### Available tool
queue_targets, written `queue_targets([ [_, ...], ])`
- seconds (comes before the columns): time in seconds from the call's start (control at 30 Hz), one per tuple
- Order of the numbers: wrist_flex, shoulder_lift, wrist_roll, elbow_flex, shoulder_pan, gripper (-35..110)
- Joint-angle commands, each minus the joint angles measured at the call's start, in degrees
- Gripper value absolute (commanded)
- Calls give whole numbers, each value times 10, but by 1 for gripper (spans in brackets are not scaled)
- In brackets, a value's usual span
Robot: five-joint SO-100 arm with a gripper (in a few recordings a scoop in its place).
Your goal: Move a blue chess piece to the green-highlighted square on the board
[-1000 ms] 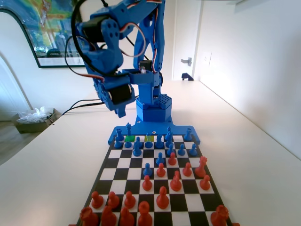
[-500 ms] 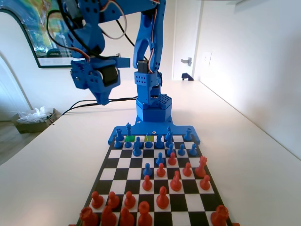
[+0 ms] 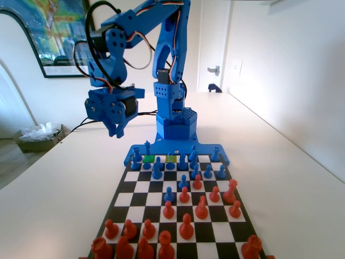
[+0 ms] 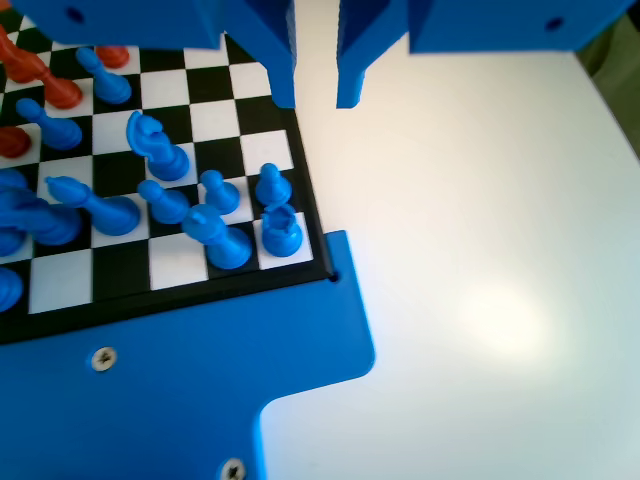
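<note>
My gripper [image 3: 117, 133] hangs in the air left of the board [image 3: 141, 186], off its far left corner. In the wrist view the gripper [image 4: 317, 100] has its jaws a little apart with only white table between them. The tall blue chess piece [image 3: 147, 148] stands in the far row, at the green-highlighted square [image 3: 151, 159], apart from the gripper. The wrist view shows it [image 4: 215, 236] beside the corner rook [image 4: 282, 230], below and left of the jaws. The board [image 4: 215, 120] lies to the left there.
A paler yellow-green square [image 3: 171, 158] lies two squares right of the green one. Blue pieces crowd the far rows and red pieces [image 3: 186, 226] the near rows. The arm's base [image 3: 175, 121] stands behind the board. White table [image 4: 480, 250] spreads beside the board.
The gripper has swung left from over the board's far left corner to beside the board, rising and then dropping a little. No piece has moved.
</note>
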Motion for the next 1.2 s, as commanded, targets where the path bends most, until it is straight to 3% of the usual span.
queue_targets([
  [0.0, -6, 31, 4, 11, -15, 8],
  [1.17, -166, 36, -54, 175, 11, 10],
])
